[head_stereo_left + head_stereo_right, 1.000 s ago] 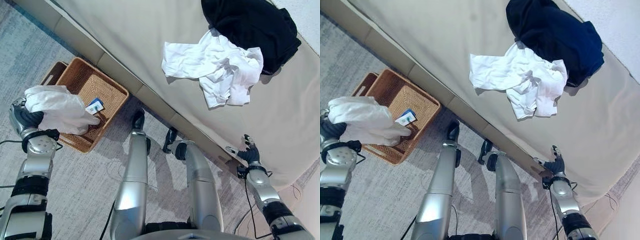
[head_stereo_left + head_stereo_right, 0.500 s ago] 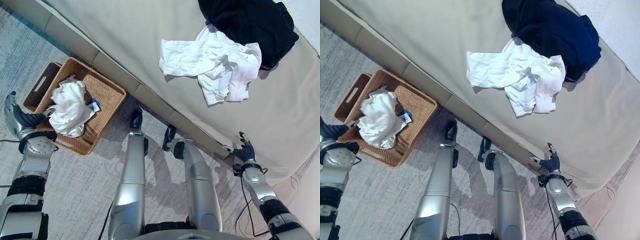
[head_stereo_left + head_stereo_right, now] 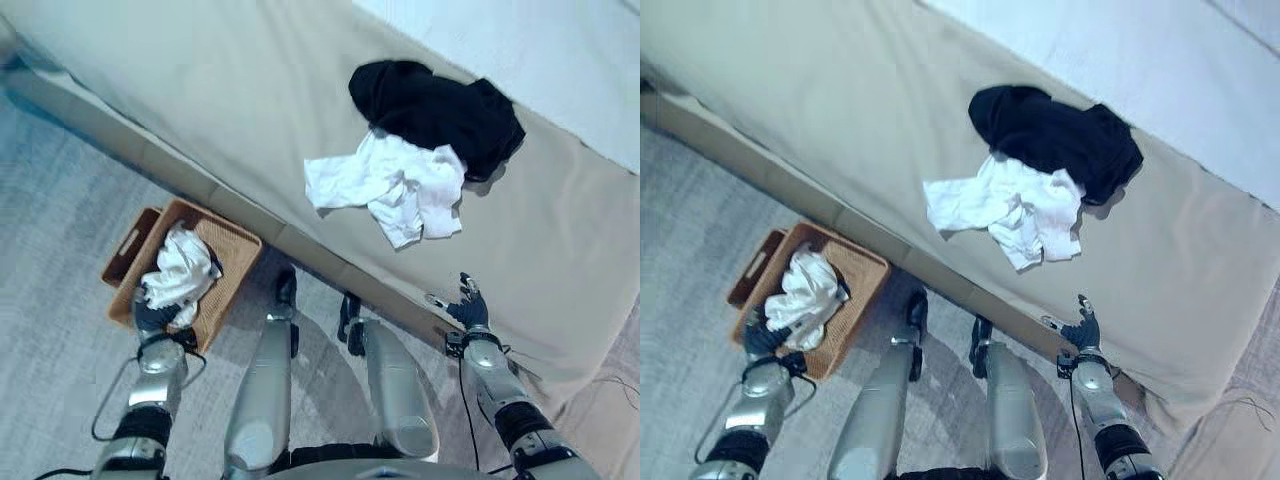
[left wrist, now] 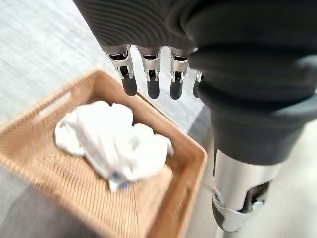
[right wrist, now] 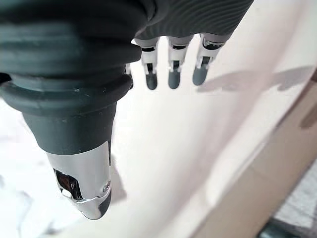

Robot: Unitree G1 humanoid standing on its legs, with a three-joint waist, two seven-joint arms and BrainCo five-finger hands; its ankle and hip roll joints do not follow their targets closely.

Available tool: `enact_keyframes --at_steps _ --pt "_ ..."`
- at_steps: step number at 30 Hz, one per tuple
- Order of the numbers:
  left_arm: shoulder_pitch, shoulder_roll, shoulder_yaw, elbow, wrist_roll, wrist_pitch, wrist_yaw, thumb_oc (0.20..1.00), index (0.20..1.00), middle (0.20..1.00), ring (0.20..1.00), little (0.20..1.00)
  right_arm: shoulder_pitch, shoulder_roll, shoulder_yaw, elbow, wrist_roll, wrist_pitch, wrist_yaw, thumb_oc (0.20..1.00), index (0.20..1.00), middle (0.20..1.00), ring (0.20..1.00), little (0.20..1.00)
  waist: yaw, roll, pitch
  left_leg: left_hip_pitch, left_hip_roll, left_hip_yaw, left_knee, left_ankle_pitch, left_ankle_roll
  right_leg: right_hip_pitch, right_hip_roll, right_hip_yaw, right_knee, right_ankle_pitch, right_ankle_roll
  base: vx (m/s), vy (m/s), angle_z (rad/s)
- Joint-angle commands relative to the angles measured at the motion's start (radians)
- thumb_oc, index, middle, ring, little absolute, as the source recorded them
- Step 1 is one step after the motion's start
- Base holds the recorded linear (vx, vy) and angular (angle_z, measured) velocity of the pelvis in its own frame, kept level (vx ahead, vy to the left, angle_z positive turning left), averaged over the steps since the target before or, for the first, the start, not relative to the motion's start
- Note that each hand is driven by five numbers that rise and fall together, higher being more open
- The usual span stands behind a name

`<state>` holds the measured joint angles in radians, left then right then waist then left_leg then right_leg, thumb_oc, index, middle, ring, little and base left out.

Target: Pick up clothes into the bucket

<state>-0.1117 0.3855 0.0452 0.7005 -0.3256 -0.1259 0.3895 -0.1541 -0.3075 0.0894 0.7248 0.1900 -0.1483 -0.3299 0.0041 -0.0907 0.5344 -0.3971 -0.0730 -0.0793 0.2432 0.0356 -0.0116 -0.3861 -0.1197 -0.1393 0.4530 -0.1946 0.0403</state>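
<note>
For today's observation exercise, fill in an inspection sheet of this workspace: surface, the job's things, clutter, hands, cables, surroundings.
Surface: beige-covered foot of a bed above a grey carpeted floor.
Job's things: crumpled white garment inside the rectangular woven wicker basket on the floor; a second white garment and a black garment lie overlapping on the bed.
Clutter: nothing seen.
Hands: left hand open above the basket, holding nothing; right hand open at the bed's front edge, empty.
Cables: nothing seen beyond the robot's own.
Surroundings: white bedding on the far part of the bed.
</note>
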Motion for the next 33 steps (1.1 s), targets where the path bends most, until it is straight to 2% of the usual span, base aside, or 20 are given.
enact_keyframes --at_steps 1,2,5,7,13,18,21,23,24,26,33 --pt "0.030 -0.031 -0.037 0.035 0.003 -0.047 -0.075 1.000 1.000 1.000 1.000 1.000 0.064 -0.077 -0.047 0.008 0.025 -0.025 0.034 1.000 1.000 1.000 1.000 1.000 -0.014 0.092 -0.071 0.042 -0.022 -0.024 -0.046 0.001 0.017 0.031 -0.023 -0.007 -0.173 0.168 0.038 0.17 -0.063 0.00" --pt "0.039 -0.053 -0.059 0.089 0.025 -0.041 -0.103 1.000 1.000 1.000 1.000 1.000 0.079 -0.066 -0.055 0.039 0.028 -0.031 0.046 1.000 1.000 1.000 1.000 1.000 -0.023 0.103 -0.108 0.096 -0.017 -0.023 -0.087 0.008 0.012 0.075 -0.018 -0.003 -0.200 0.172 0.040 0.12 -0.054 -0.02" --pt "0.045 -0.061 -0.084 0.134 0.080 -0.036 -0.128 1.000 1.000 1.000 1.000 1.000 0.094 -0.057 -0.052 0.072 0.044 -0.031 0.078 1.000 1.000 1.000 1.000 1.000 -0.029 0.109 -0.146 0.138 -0.012 -0.020 -0.123 0.016 0.009 0.118 -0.012 -0.001 -0.235 0.178 0.043 0.10 -0.068 -0.03" --pt "0.058 -0.066 -0.103 0.190 0.174 -0.029 -0.144 1.000 1.000 1.000 1.000 1.000 0.112 -0.057 -0.042 0.120 0.037 -0.019 0.121 1.000 1.000 1.000 1.000 1.000 -0.029 0.114 -0.201 0.188 -0.009 -0.010 -0.145 0.011 0.006 0.167 -0.002 0.006 -0.278 0.183 0.045 0.13 -0.092 -0.05" --pt "0.086 -0.093 -0.072 0.351 0.234 0.010 -0.120 1.000 1.000 1.000 1.000 1.000 0.118 -0.048 -0.050 0.130 0.065 -0.012 0.149 1.000 1.000 1.000 1.000 1.000 -0.027 0.121 -0.264 0.260 0.000 0.016 -0.172 -0.004 0.004 0.244 0.018 0.027 -0.346 0.196 0.049 0.09 -0.051 -0.17" --pt "0.128 -0.124 -0.072 0.402 0.255 0.029 -0.137 1.000 1.000 1.000 1.000 1.000 0.119 -0.036 -0.057 0.114 0.141 -0.001 0.192 1.000 1.000 1.000 1.000 1.000 -0.026 0.122 -0.308 0.303 0.010 0.032 -0.186 -0.016 0.004 0.287 0.025 0.041 -0.377 0.198 0.048 0.07 -0.039 -0.12" --pt "0.144 -0.140 -0.088 0.403 0.279 0.032 -0.142 1.000 1.000 1.000 1.000 1.000 0.118 -0.035 -0.055 0.026 0.136 -0.006 0.185 1.000 1.000 1.000 1.000 1.000 -0.026 0.126 -0.314 0.310 0.011 0.042 -0.179 -0.027 0.007 0.288 0.028 0.050 -0.368 0.193 0.046 0.05 -0.020 -0.15" --pt "0.153 -0.150 -0.116 0.361 0.306 0.030 -0.130 1.000 1.000 1.000 1.000 1.000 0.105 -0.072 -0.055 -0.116 0.024 -0.026 0.131 1.000 1.000 1.000 1.000 1.000 -0.028 0.134 -0.304 0.303 0.008 0.041 -0.165 -0.034 0.013 0.276 0.031 0.057 -0.341 0.180 0.042 0.02 -0.013 -0.07" --pt "0.154 -0.150 -0.116 0.361 0.306 0.030 -0.130 1.000 1.000 1.000 1.000 1.000 0.105 -0.072 -0.055 -0.118 0.023 -0.025 0.131 1.000 1.000 1.000 1.000 1.000 -0.028 0.134 -0.304 0.303 0.008 0.041 -0.164 -0.035 0.013 0.275 0.031 0.057 -0.340 0.179 0.042 0.00 -0.005 -0.06" --pt "0.154 -0.149 -0.162 0.319 0.340 0.019 -0.128 1.000 1.000 1.000 1.000 1.000 0.064 -0.116 -0.053 -0.174 -0.073 -0.033 0.076 1.000 1.000 1.000 1.000 1.000 -0.028 0.141 -0.291 0.293 0.004 0.038 -0.153 -0.036 0.017 0.262 0.030 0.058 -0.317 0.170 0.040 0.00 0.000 0.00" --pt "0.148 -0.124 -0.329 0.197 0.418 0.006 -0.142 1.000 1.000 1.000 1.000 1.000 -0.174 -0.230 -0.019 -0.109 -0.199 0.002 -0.063 1.000 1.000 1.000 1.000 1.000 -0.010 0.174 -0.244 0.243 -0.014 0.017 -0.141 -0.031 0.028 0.182 0.018 0.062 -0.235 0.138 0.030 0.00 0.008 0.02"
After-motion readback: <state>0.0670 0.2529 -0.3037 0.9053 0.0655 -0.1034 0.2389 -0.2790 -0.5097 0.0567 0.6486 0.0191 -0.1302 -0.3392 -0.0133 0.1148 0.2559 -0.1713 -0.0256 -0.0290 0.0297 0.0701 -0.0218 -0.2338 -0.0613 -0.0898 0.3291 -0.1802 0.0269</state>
